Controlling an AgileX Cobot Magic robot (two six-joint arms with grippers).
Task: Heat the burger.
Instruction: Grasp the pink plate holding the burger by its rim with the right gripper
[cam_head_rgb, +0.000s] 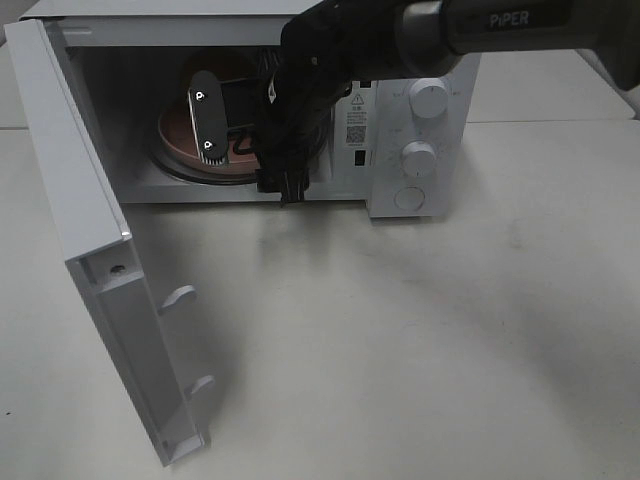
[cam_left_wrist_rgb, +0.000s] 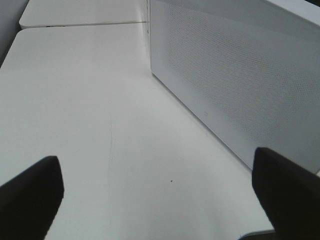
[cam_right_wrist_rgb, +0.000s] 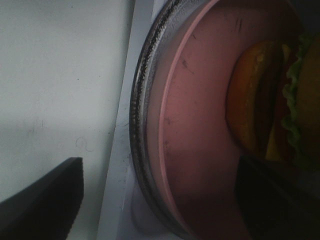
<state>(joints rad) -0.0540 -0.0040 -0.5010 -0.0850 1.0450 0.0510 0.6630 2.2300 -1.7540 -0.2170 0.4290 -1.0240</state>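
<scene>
The high camera looks steeply down on the open microwave (cam_head_rgb: 420, 120) and the table (cam_head_rgb: 400, 330) in front. The left wrist camera skims low over that table beside a white perforated wall (cam_left_wrist_rgb: 240, 75). The right wrist camera sits close up on the pink plate (cam_right_wrist_rgb: 200, 125), also seen from above.

Microwave (cam_head_rgb: 420, 150) door (cam_head_rgb: 100, 250) swung wide at the left, right arm (cam_head_rgb: 330, 60) filling the right half of the cavity mouth, pink plate (cam_head_rgb: 172, 135) with burger (cam_right_wrist_rgb: 250, 100) covering the cavity floor, open room over the surface (cam_head_rgb: 420, 350) in front.
</scene>
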